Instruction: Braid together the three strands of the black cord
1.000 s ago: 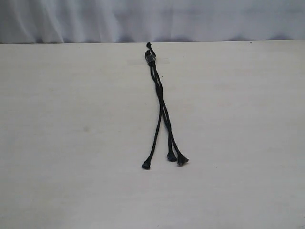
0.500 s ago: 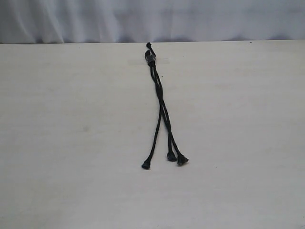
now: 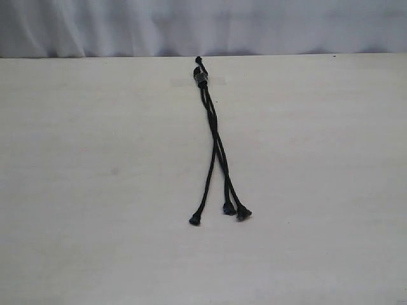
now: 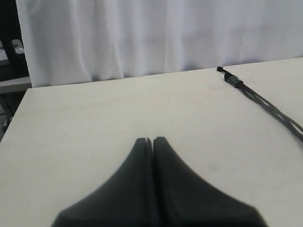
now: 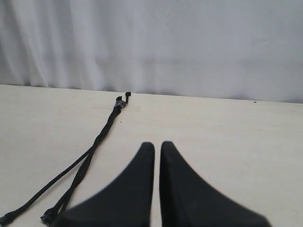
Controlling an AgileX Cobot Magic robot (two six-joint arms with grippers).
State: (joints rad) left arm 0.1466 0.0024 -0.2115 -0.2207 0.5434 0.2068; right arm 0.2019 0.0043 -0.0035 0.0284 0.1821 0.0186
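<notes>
The black cord (image 3: pixel 213 136) lies on the pale table, running from its knotted, grey-banded end (image 3: pixel 201 77) near the far edge toward the front. Its three strands cross once or twice, then spread into one tip on the left (image 3: pixel 194 220) and two tips close together (image 3: pixel 228 208) (image 3: pixel 243 214). Neither gripper shows in the exterior view. My left gripper (image 4: pixel 152 140) is shut and empty, with the cord (image 4: pixel 265 101) well off to its side. My right gripper (image 5: pixel 157 144) is shut to a thin slit and empty, and the cord (image 5: pixel 97 139) lies beside it, untouched.
A white curtain (image 3: pixel 203 25) hangs behind the table's far edge (image 3: pixel 95 57). In the left wrist view the table's side edge (image 4: pixel 21 101) shows, with dark equipment (image 4: pixel 9 42) beyond it.
</notes>
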